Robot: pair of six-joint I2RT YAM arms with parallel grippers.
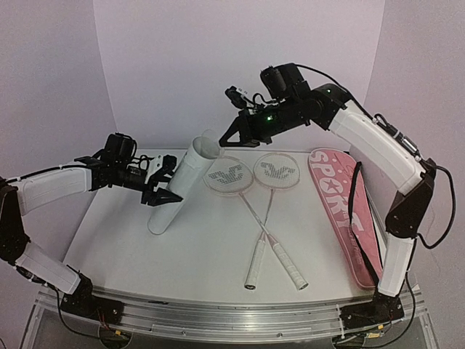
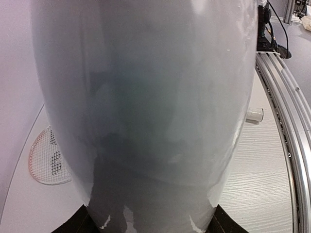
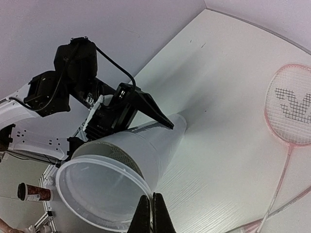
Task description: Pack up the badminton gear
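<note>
Rackets (image 1: 231,177) lie crossed mid-bench (image 1: 116,240), handles toward near edge, heads toward far edge, shafts touching where they cross. Pink bag (image 1: 341,211) lies along right edge. Left claw (image 1: 166,180) grasps tilted white tube (image 1: 164,217) toward left edge; tube base off bench, mouth leaning far-right. Right claw (image 1: 227,138) pinches rim of clear lid at tube mouth.

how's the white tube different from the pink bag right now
The tube is plain white; the bag is pink with white lettering. The tube is held tilted above the table, gripped by the left hand; the bag lies flat at the right side, untouched. Both are long and narrow.
</note>
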